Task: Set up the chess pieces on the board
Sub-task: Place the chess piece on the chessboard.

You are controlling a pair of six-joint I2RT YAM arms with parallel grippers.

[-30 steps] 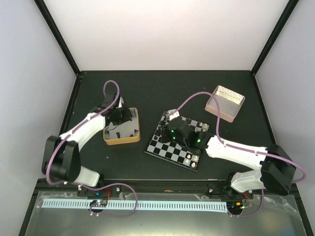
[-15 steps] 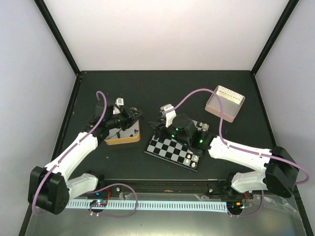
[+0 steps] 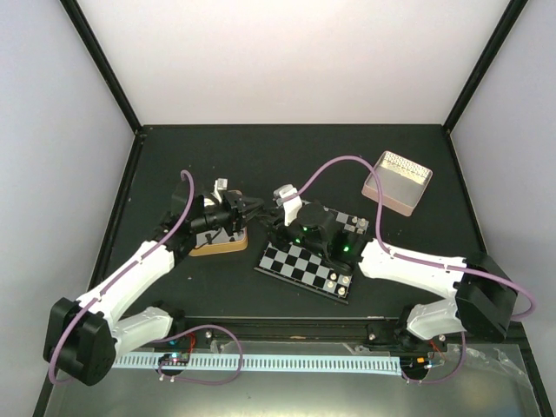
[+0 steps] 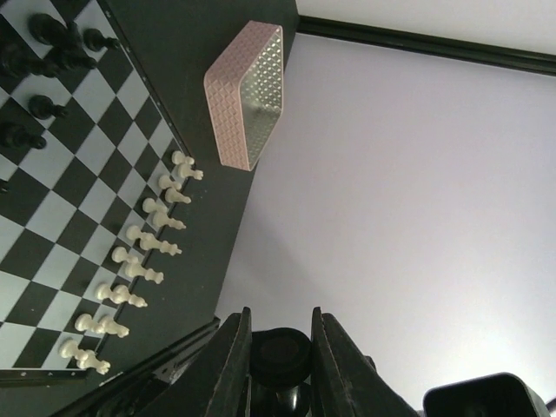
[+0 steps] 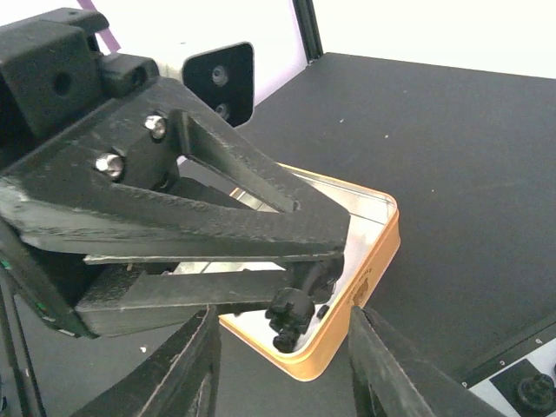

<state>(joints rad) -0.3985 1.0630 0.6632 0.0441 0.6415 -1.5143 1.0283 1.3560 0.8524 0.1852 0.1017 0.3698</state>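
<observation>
Left arm has swung off the tin (image 5: pixel 380 257) and toward the other arm since a second ago, and the right pincer (image 5: pixel 282 369) has turned from the board (image 3: pixel 295 259) to meet it. Left pincer (image 4: pixel 280 347) is clamped on a black piece (image 5: pixel 291 313), which hangs at its tips, just ahead of the right pincer's spread, empty fingers. Looks like a handoff to me: the board lies just beneath the right pincer, so that arm has the easier reach.

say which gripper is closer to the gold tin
left. the left gripper, jaws shut on a black chess piece, hangs over the right edge of the gold tin; the right gripper faces it from just beyond
</observation>
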